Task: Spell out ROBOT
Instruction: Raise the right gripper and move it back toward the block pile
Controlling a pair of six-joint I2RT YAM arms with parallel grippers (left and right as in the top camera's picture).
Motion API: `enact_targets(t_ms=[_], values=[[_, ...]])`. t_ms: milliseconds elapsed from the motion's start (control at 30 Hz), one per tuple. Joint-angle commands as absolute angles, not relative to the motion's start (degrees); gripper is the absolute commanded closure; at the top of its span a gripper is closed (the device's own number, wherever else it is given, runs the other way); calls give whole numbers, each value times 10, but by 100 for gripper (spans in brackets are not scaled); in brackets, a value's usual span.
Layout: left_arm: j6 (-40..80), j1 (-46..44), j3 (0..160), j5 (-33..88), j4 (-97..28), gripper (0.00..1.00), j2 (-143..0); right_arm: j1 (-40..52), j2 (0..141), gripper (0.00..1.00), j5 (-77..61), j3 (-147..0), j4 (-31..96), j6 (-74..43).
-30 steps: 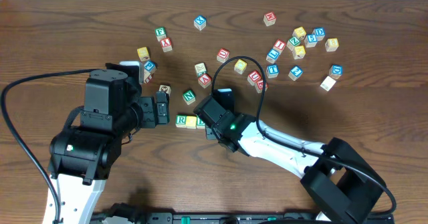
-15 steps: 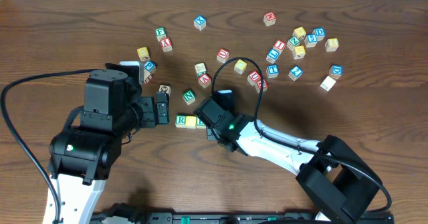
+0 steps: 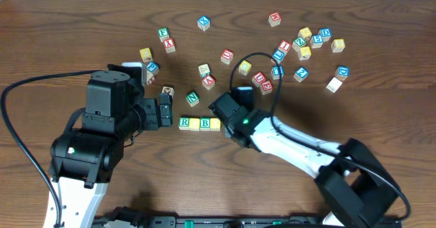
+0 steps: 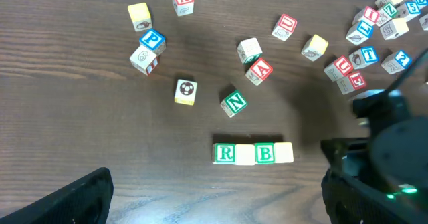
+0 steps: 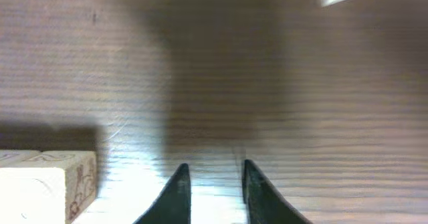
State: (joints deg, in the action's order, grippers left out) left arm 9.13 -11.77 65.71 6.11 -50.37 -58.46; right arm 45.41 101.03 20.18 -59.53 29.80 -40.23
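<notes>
A row of cubes lies on the table: green-bordered R (image 3: 184,123) (image 4: 225,153), a yellow-faced cube (image 3: 195,124) (image 4: 245,154), green-bordered B (image 3: 205,124) (image 4: 265,153) and a second yellow-faced cube (image 3: 215,124) (image 4: 284,152). They touch side by side. My right gripper (image 3: 227,116) (image 5: 212,184) sits just right of the row's end cube (image 5: 47,184), open a little over bare wood. The blue-bordered T (image 3: 277,71) (image 4: 370,55) lies loose farther back right. My left gripper (image 3: 165,111) (image 4: 214,204) stands wide open left of the R, holding nothing.
The green N cube (image 3: 193,98) (image 4: 234,103) and a red A cube (image 3: 208,82) lie just behind the row. Several loose letter cubes are scattered across the back and the back right (image 3: 304,44). The right arm's cable (image 3: 255,61) loops over the cubes near the T.
My right gripper has opened, left the second yellow-faced cube at the row's right end and drawn back to the right, uncovering the B. The left arm has not moved.
</notes>
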Motion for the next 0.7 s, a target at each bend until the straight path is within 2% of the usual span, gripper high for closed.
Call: enact_targets(t_ms=[0, 167, 233, 300, 600, 667], values=[[86, -116, 668, 65, -504, 2, -584, 436, 975, 75, 224, -616, 319, -364], [86, -116, 668, 64, -504, 2, -584, 410, 966, 66, 224, -670, 390, -335], [86, -116, 668, 65, -504, 2, -584, 398, 966, 55, 221, -695, 409, -316], [86, -116, 668, 64, -504, 2, -584, 381, 966, 41, 211, -729, 428, -280], [86, -116, 668, 65, -504, 2, -584, 261, 968, 37, 137, -869, 467, -193], [86, -116, 668, 65, -504, 2, -584, 236, 973, 30, 117, -890, 468, -171]])
